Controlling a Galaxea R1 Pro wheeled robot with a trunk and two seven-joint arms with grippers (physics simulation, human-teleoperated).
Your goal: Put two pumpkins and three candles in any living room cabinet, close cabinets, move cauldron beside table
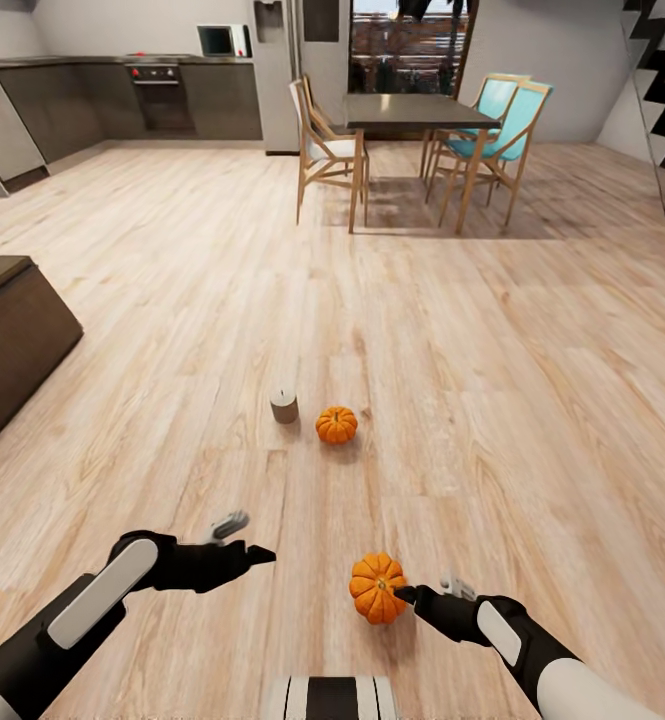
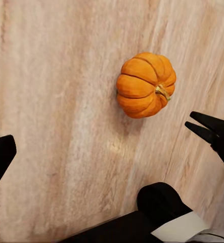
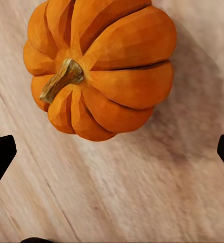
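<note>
Two pumpkins and one candle lie on the wooden floor [image 1: 532, 380], which takes up most of the head view; a dark brown cabinet [image 1: 12, 340] stands at the left edge of the frame, and a dining tabletop [image 1: 417, 110] with chairs sits at the upper centre, well apart from the work. Nearest of the task's things is the near pumpkin [image 1: 377, 588], at lower centre-right of the head view, directly ahead of the right tool [image 1: 404, 594], whose tip appears to touch or nearly touch its side. In the right wrist view that pumpkin [image 3: 99, 68] lies beyond the fingertips [image 3: 0, 157], not between them; its stem is on top, so it rests upright. The right tool is spread wide and holds nothing. The left tool [image 1: 242, 540], at lower left, stands well to the side of this pumpkin and looks across at it; its fingers seem apart and empty, though how far cannot be told. Judgement: the right arm is the nearer, and the coming move calls for a short advance along the tool's own line to bring the pumpkin between the fingers. The far pumpkin [image 1: 336, 424] and candle [image 1: 284, 405] sit just beside each other at mid-frame.
</note>
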